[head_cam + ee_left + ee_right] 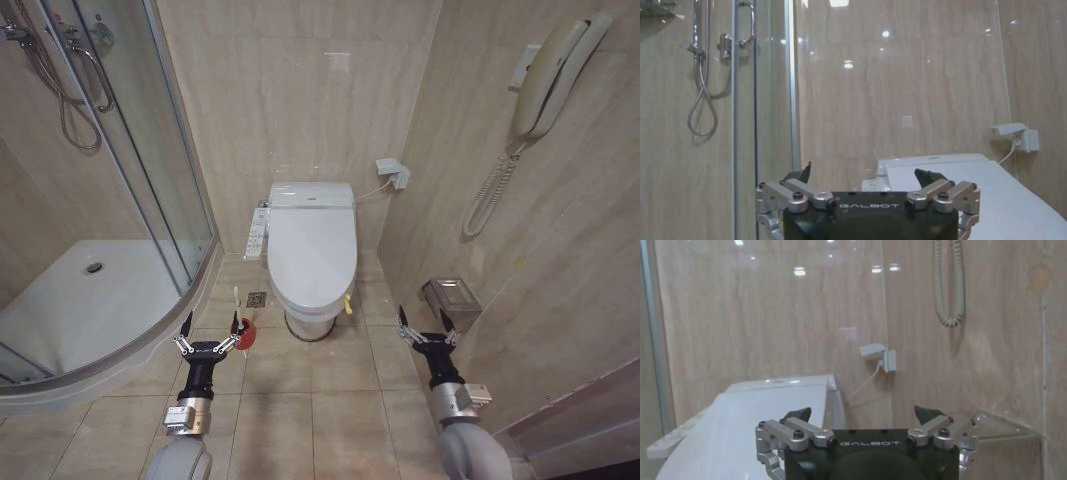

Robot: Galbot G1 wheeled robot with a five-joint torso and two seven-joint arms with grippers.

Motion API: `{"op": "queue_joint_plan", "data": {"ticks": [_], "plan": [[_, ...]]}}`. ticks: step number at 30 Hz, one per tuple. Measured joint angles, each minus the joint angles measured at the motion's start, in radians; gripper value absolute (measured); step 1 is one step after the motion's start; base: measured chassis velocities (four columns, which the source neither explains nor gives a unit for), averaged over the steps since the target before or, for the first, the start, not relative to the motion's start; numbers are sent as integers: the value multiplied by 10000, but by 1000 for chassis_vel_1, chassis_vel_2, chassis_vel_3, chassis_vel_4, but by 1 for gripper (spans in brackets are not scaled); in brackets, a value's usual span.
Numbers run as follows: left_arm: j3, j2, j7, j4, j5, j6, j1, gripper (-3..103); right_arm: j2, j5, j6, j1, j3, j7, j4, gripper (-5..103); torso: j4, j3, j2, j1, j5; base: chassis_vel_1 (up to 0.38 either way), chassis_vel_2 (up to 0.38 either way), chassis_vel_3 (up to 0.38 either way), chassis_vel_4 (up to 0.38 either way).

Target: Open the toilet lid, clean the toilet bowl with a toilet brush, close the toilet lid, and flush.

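The toilet lid (312, 250) lies shut over the toilet bowl (306, 322), whose white base shows beneath it; a yellow strap (347, 303) hangs at the lid's front edge. A long button panel (258, 232) runs along the toilet's left side. On the floor left of the bowl, the toilet brush (238, 303) stands upright in its red holder cup (245, 328). Just in front of that cup my left gripper (211, 330) hovers open and empty. My right gripper (428, 328) is open and empty to the right of the bowl. Both wrist views face the lid (1020, 200) (753, 420) past open grippers (863, 176) (863, 415).
A curved glass shower enclosure (170, 150) with its white tray (90, 300) takes up the left side. A wall phone (545, 80) and a metal tissue holder (450, 298) hang on the right wall. A floor drain (257, 299) sits beside the brush. Tiled floor lies between my arms.
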Motion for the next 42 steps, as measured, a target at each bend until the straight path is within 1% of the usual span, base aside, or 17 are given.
{"op": "queue_joint_plan", "data": {"ticks": [2, 8, 17, 20, 21, 22, 23, 27, 31, 34, 42], "plan": [[0, 0, 0, 0, 0, 0, 0, 100, 46, -49, -42, 89, -20, 137, -146, 100, 0, 0, 0, 0, 1, 0, 0, 0, 0], [0, 0, 0, 0, 0, 0, 1, 100, 38, -47, -20, 125, 57, 142, -288, 100, 1, 0, 1, -2, 0, -36, 29, 50, -46], [1, 0, 0, 0, 0, 0, -1, 100, -26, 96, 146, 194, 420, 168, -503, 100, -1, 1, 0, 3, 0, -187, 181, 182, -194], [0, 0, 0, -1, 0, 0, -5, 100, -34, 74, 178, 183, 523, 196, -497, 100, 3, 4, -3, 13, 3, -213, 218, 185, -183], [2, 1, 1, -1, 0, 0, -7, 100, -45, 61, 206, 159, 575, 210, -479, 100, -2, 4, -3, 13, 0, -182, 219, 52, -130], [0, 1, 0, 0, 0, 0, -8, 100, -58, 65, 227, 138, 613, 218, -452, 100, -2, 4, -3, 12, -1, -110, 137, 52, -49], [-1, 0, 0, 0, 0, 0, -6, 100, -76, 74, 236, 106, 634, 248, -419, 100, 4, 4, -4, 12, 2, -110, 70, 48, -49], [0, 0, 0, 0, 0, 0, 0, 100, -88, 125, 230, 57, 668, 411, -356, 100, 3, -1, -1, 0, 0, -5, 35, 24, 8], [1, 0, 0, 0, 0, 0, 2, 100, -73, 125, 185, 29, 713, 494, -339, 100, -3, -3, 3, -8, 1, 32, -42, -39, 28], [1, 0, 0, -1, 0, 0, 2, 100, -74, 120, 179, 27, 740, 533, -369, 100, -1, -3, 4, -9, 1, 0, 0, 0, 0], [-1, 0, 0, 0, 0, 0, -5, 100, -105, 58, 382, 29, 785, 567, -554, 100, 3, 5, -4, 12, 2, -121, 121, 155, -124]]}}
